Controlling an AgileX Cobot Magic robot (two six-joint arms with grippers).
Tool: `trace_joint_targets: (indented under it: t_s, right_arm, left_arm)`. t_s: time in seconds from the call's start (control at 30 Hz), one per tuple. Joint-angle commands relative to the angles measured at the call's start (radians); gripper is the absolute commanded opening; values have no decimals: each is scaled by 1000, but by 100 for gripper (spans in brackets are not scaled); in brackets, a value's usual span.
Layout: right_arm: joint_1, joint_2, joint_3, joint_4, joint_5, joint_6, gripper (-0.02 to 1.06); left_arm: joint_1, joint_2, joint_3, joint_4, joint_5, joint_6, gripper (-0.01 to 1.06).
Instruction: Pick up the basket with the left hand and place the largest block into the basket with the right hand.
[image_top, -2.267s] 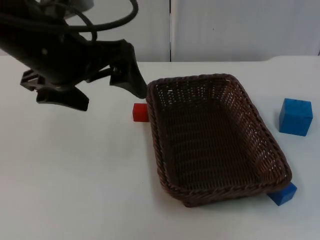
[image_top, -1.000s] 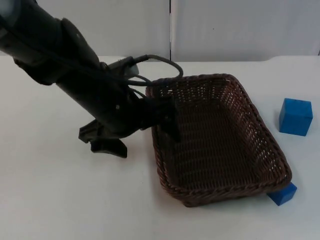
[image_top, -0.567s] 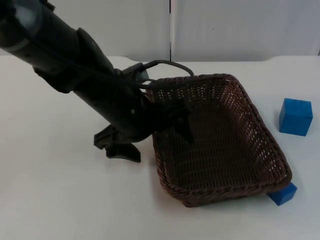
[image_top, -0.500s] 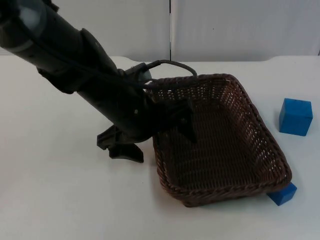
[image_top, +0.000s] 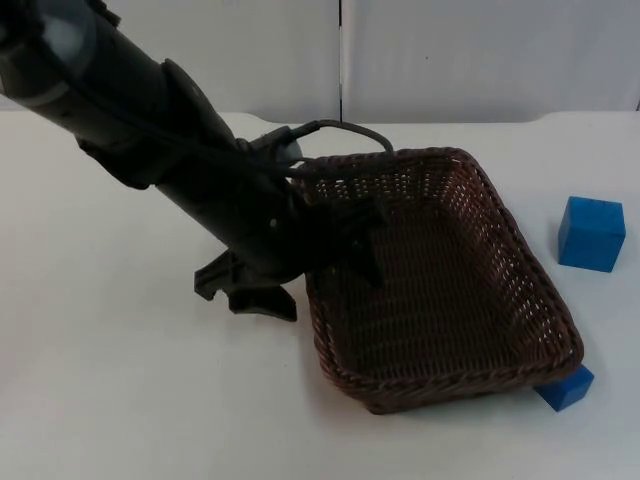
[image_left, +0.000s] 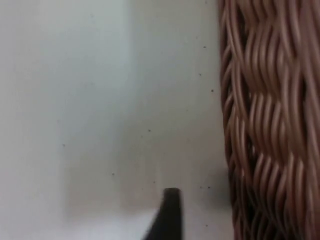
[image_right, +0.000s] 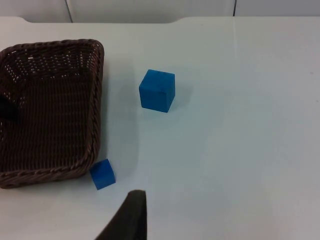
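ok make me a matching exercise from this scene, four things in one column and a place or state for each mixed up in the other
Things
1. basket
2. big blue block
3. small blue block
4. left gripper

Places or states
A. tucked against the basket's near right corner
B. astride the basket's left wall
C. standing alone to the right of the basket
D. resting on the table with nothing inside but a fingertip

Pairs: 1-D, 2-C, 3-A, 4-B

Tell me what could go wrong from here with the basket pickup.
The left gripper straddles the basket rim on one long side only, so the basket may tilt or slip when lifted. The small blue block sits tucked against the basket's corner and could get knocked as the basket moves.
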Motion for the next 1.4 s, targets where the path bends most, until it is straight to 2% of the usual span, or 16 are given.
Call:
trace_joint_targets:
  t_s: [0.0,0.1,0.13,0.27,0.3,0.33,0.47,0.8,1.0,1.37]
  right_arm:
    - [-7,-4,7,2,-2,-6,105]
    - [-7,-4,7,2,-2,-6,105]
    - [-7,-4,7,2,-2,-6,105]
    - [-7,-4,7,2,-2,-6,105]
    - [-7,-4,7,2,-2,-6,105]
    - [-7,-4,7,2,-2,-6,105]
    - [-7,-4,7,2,-2,-6,105]
    - [-7,-4,7,2,-2,-6,105]
    - [-7,-4,7,2,-2,-6,105]
    - [-7,-4,7,2,-2,-6,105]
  left_arm:
    - [-5,3,-4,-22,-2,-5,66]
    - [-5,3,-4,-35,-4,-5,46]
    - [-5,3,-4,-35,-4,-5,46]
    - [-5,3,-4,-65,-13,-5,21]
    - [-5,3,-4,-65,-13,-5,21]
    - [-5,3,-4,-65,-20,-5,13]
    - [-5,3,-4,-69,-32,-5,0]
    - [-5,-32,-4,-125,-47,-5,0]
    - [-5,-111,-4,-121,-13,-1,0]
    - [-5,-251,-4,-118,-3,1,0]
